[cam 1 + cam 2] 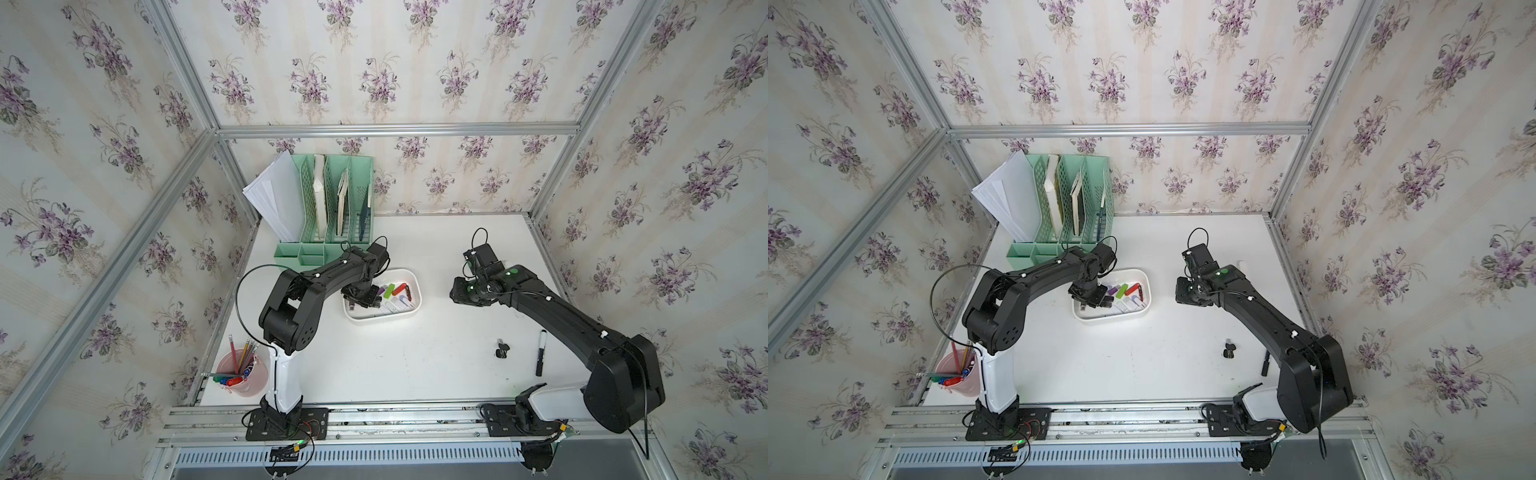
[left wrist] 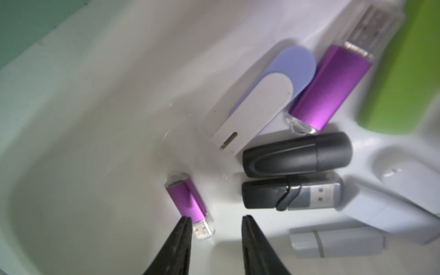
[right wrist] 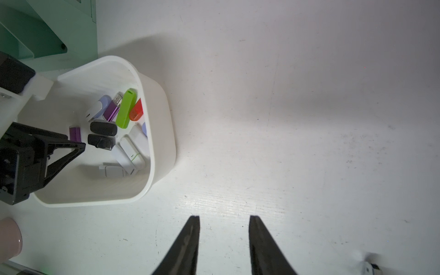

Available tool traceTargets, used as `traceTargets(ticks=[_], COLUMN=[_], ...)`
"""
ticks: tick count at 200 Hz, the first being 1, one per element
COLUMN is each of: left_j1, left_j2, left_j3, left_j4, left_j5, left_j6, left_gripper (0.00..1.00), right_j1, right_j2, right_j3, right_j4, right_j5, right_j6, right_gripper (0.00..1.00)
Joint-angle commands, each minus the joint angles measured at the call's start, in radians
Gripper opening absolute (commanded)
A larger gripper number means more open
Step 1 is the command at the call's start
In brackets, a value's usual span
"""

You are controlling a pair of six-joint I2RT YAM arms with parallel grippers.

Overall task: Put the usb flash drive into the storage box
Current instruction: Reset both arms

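The storage box (image 1: 384, 318) (image 1: 1115, 319) is a shallow white tub in mid-table, and it holds several flash drives. My left gripper (image 2: 215, 220) (image 1: 360, 302) hangs inside it, open. A small purple usb flash drive (image 2: 187, 202) (image 3: 75, 133) lies on the box floor (image 2: 95, 166). Its clear capped end lies between the two fingers, just beside the inner edge of one. My right gripper (image 3: 223, 217) (image 1: 459, 291) is open over bare table, to the right of the box (image 3: 164, 133), with nothing in it.
Other drives in the box include a green one (image 2: 400, 78), a larger purple one (image 2: 331, 88), black ones (image 2: 297, 154) and white ones. A mint-green file organizer (image 1: 328, 199) stands behind the box. A pink pen cup (image 1: 245, 374) sits front left. A black marker (image 1: 541, 353) and a small black object (image 1: 502, 349) lie front right.
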Motion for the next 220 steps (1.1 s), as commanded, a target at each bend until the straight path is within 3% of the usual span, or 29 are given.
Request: traceTargets(ticks=[1, 13, 29, 59, 65, 94, 120, 141, 168, 178, 194, 220], left_j1=[0.001, -0.002, -0.012, 0.006, 0.017, 0.102, 0.283, 0.403, 0.460, 0.474, 0.494, 0.496], left_j2=[0.006, -0.020, -0.100, -0.307, -0.354, -0.542, -0.739, -0.874, -0.928, -0.914, -0.880, -0.896], left_j3=[0.011, 0.008, 0.000, -0.024, -0.038, -0.135, -0.330, -0.531, -0.711, -0.720, -0.726, -0.875], left_j4=[0.002, 0.007, 0.012, 0.016, 0.022, 0.073, 0.232, 0.446, 0.670, 0.682, 0.724, 1.032], left_j5=[-0.015, -0.007, 0.016, 0.093, 0.103, 0.120, 0.068, -0.005, -0.098, -0.154, -0.150, -0.246], left_j6=[0.012, 0.008, 0.002, -0.041, -0.044, -0.050, -0.051, -0.008, 0.032, -0.006, -0.018, 0.048], left_gripper=[0.43, 0.44, 0.54, 0.89, 1.00, 0.99, 0.99, 0.99, 0.99, 0.99, 0.99, 0.99], right_j1=[-0.001, -0.002, -0.001, -0.004, -0.008, -0.043, -0.090, -0.122, -0.161, -0.183, -0.195, -0.199], right_j2=[-0.013, -0.024, -0.048, -0.122, -0.137, -0.183, -0.207, -0.252, -0.265, -0.210, -0.080, -0.004], right_j3=[-0.001, -0.001, -0.010, -0.053, -0.062, -0.107, -0.194, -0.369, -0.662, -0.702, -0.703, -0.751], right_j4=[-0.018, -0.024, -0.020, 0.059, 0.084, 0.181, 0.301, 0.566, 1.101, 1.233, 1.341, 1.626], right_j5=[0.016, 0.022, 0.032, 0.078, 0.084, 0.205, 0.451, 0.595, 0.607, 0.614, 0.663, 0.625], right_j6=[-0.007, -0.005, -0.009, -0.041, -0.055, -0.108, -0.160, -0.260, -0.366, -0.338, -0.289, -0.383], right_gripper=[0.40, 0.40, 0.40, 0.51, 0.55, 0.77, 0.99, 1.00, 1.00, 1.00, 1.00, 1.00])
